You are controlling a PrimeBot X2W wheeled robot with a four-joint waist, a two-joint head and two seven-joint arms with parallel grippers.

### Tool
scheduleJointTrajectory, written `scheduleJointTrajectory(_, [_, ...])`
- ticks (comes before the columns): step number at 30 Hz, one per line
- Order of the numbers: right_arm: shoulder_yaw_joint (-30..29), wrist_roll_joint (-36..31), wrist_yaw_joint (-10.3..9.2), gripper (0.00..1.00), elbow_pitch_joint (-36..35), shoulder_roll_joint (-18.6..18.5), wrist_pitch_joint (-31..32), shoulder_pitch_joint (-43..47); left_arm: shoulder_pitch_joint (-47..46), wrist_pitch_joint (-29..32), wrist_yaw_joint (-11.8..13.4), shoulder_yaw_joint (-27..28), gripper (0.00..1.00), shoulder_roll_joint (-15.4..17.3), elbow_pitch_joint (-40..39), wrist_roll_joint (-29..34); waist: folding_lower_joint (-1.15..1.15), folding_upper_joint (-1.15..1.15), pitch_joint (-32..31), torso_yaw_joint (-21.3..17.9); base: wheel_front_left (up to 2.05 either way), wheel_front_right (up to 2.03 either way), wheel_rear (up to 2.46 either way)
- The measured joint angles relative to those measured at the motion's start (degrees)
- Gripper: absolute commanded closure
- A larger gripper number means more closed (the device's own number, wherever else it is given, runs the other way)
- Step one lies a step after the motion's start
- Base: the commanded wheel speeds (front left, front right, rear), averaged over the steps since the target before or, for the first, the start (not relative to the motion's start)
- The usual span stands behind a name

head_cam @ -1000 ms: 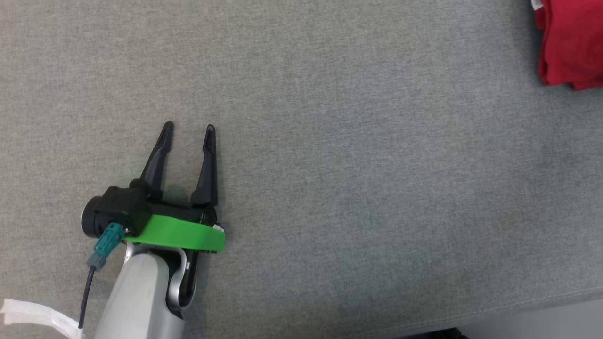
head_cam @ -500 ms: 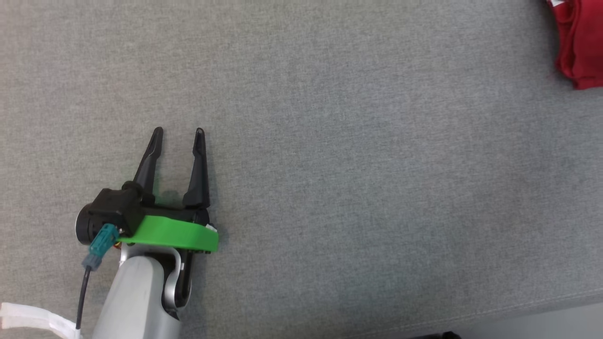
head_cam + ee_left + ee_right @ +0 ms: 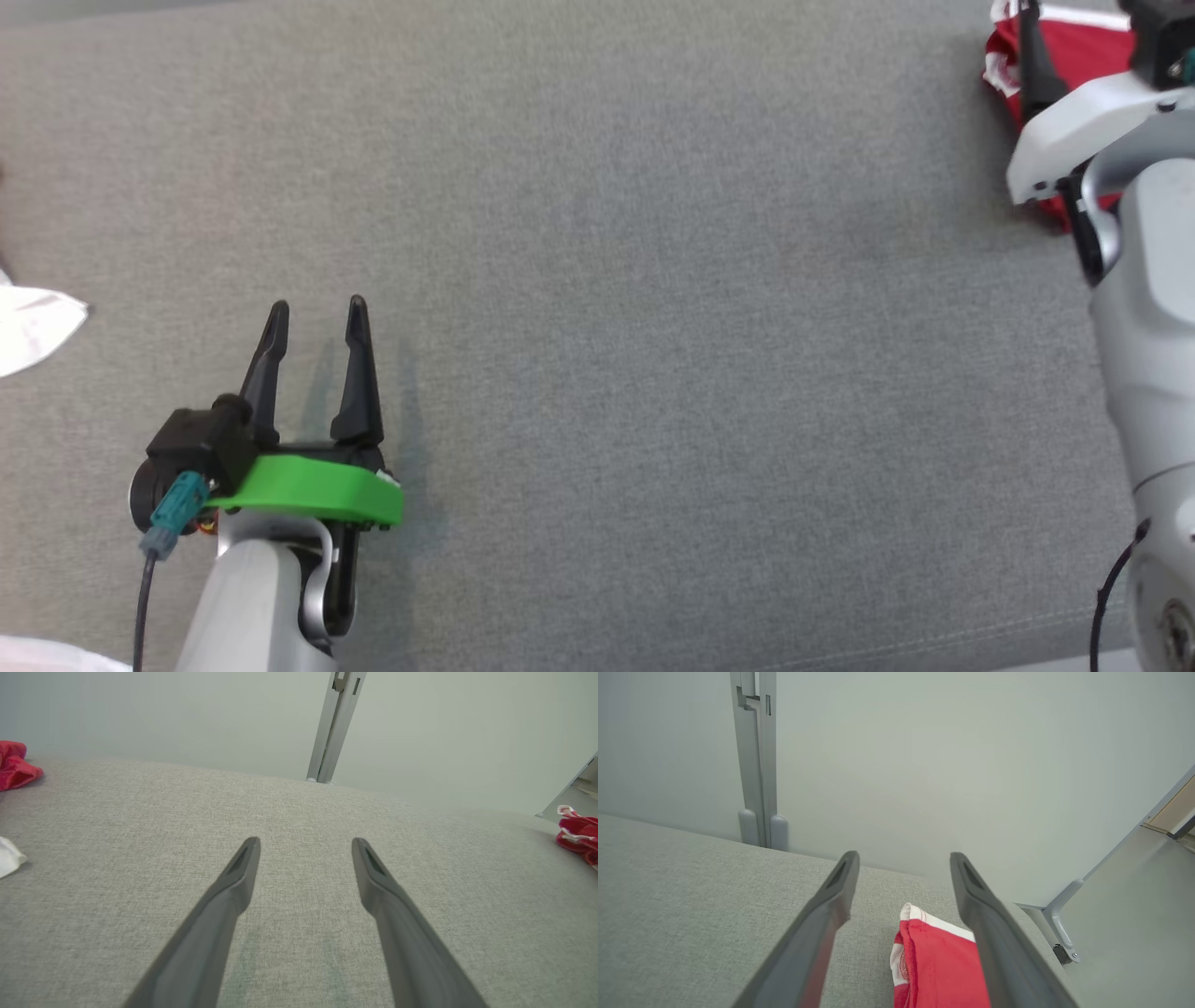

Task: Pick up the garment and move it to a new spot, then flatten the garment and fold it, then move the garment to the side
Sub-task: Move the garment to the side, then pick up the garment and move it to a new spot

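The garment (image 3: 934, 961) is a red cloth with white trim, folded on the grey fabric surface (image 3: 653, 327). It lies at the upper right in the head view (image 3: 1074, 47) and at the right edge in the left wrist view (image 3: 577, 833). My right gripper (image 3: 901, 858) hangs over it, open, with nothing held between its fingers (image 3: 831, 905). The garment lies below the gap and partly behind the right finger. My left gripper (image 3: 317, 306) is far to the left, open and empty over bare surface, as the left wrist view (image 3: 306, 842) also shows.
My right forearm (image 3: 1148, 280) runs down the head view's right side. A white cloth (image 3: 33, 322) lies at the left edge. Another red cloth (image 3: 14, 770) sits far left in the left wrist view. A pale wall with a metal post (image 3: 754, 756) stands behind the surface.
The head camera has shifted, so the whole picture moved. My right arm has come into view over the garment and its gripper has opened. The left gripper stays open.
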Motion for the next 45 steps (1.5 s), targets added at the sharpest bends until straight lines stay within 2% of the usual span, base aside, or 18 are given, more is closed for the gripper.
scheduleJointTrajectory(6, [0.1,3.2,0.00,0.00,-8.2,5.4,0.0,9.5,3.2,0.0,0.0,3.0,0.00,-0.2,0.9,-0.7,0.00,0.00,-5.5,1.1,0.00,0.00,0.00])
scheduleJointTrajectory(13, [-0.2,5.6,0.00,0.00,-15.6,8.6,0.0,23.7,7.7,0.0,0.0,4.2,0.00,-0.3,1.1,-1.4,0.00,0.00,-10.5,3.0,0.00,0.00,0.00])
scheduleJointTrajectory(17, [0.6,7.0,0.00,0.00,-19.6,9.0,0.0,31.0,10.5,0.0,0.0,4.0,0.00,-0.3,0.9,-2.7,0.00,0.00,-12.6,4.1,0.00,0.00,0.00])
scheduleJointTrajectory(23, [3.5,14.6,0.00,0.00,-25.7,9.1,0.0,40.3,14.1,0.0,0.4,3.1,0.00,-0.4,0.2,-3.8,0.00,0.00,-15.1,5.2,0.00,0.00,0.00])
scheduleJointTrajectory(26, [4.5,15.8,0.00,0.00,-27.8,9.1,0.0,43.6,15.0,0.0,0.8,2.7,0.00,-0.4,-0.1,-4.4,0.00,0.00,-16.0,5.6,0.00,0.00,0.00])
scheduleJointTrajectory(32, [6.0,16.4,0.00,0.00,-29.6,9.1,0.0,47.3,15.8,0.0,1.2,2.2,0.00,-0.4,-0.4,-5.0,0.00,0.00,-16.7,5.6,0.00,0.00,0.00])
scheduleJointTrajectory(45, [5.9,16.1,0.00,0.00,-28.8,9.1,0.0,48.0,15.7,0.0,1.3,1.2,0.00,-0.4,-0.2,-5.5,0.00,0.00,-17.2,6.0,0.00,0.00,0.00])
